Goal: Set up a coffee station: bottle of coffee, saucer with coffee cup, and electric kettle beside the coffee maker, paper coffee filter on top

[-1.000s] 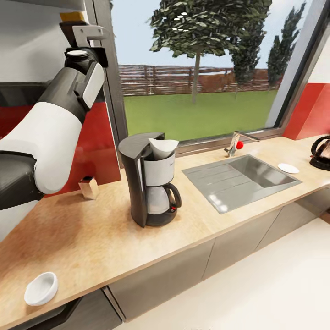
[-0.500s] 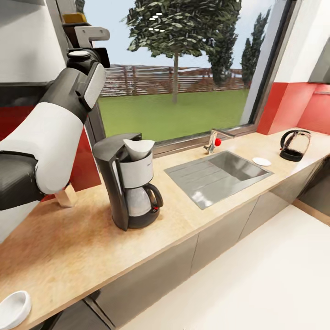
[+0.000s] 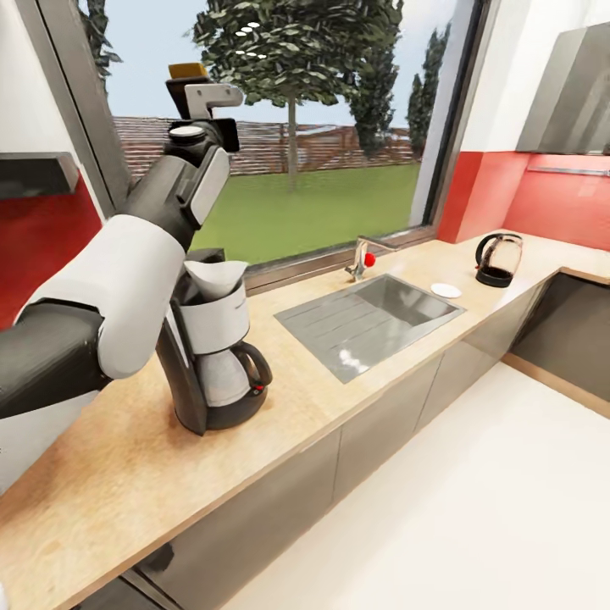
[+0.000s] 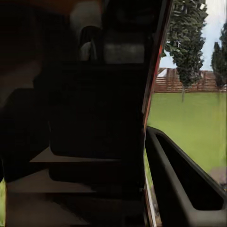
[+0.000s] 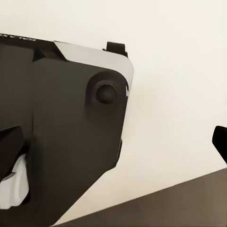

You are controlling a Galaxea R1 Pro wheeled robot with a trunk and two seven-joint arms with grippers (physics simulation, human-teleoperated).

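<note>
Head view looks down over the surface (image 3: 280,398), a long light wood-look slab on grey cabinet fronts running beneath a wide window. The coffee maker (image 3: 210,356) stands upright on it near the view's left, its glass carafe with black handle seated below and a small red switch at the base. The paper coffee filter (image 3: 214,276) sits in the top of the machine, its white cone open upward. The left arm rises in front of the window, its white forearm partly covering the machine's left side, and the left tool (image 3: 196,87) is lifted high above the coffee maker. A dark object with a brownish-gold cap, apparently the bottle of coffee (image 3: 186,74), shows at the tool's tip; the fingers seem closed around it, though the grip itself is hard to make out. A steel sink (image 3: 368,312) is set into the surface to the right of the machine, with a tap (image 3: 363,257) carrying a red knob behind it. Just beyond the sink lies the saucer (image 3: 446,290), and the electric kettle (image 3: 497,258) stands near it by the red wall, well apart from the coffee maker. An end of the kitchen shelf (image 3: 38,174) shows at the left edge.

Left wrist view is mostly dark shapes close to the lens. Right wrist view shows a dark robot part against a pale floor; whether the right tool is apart or together cannot be told.
</note>
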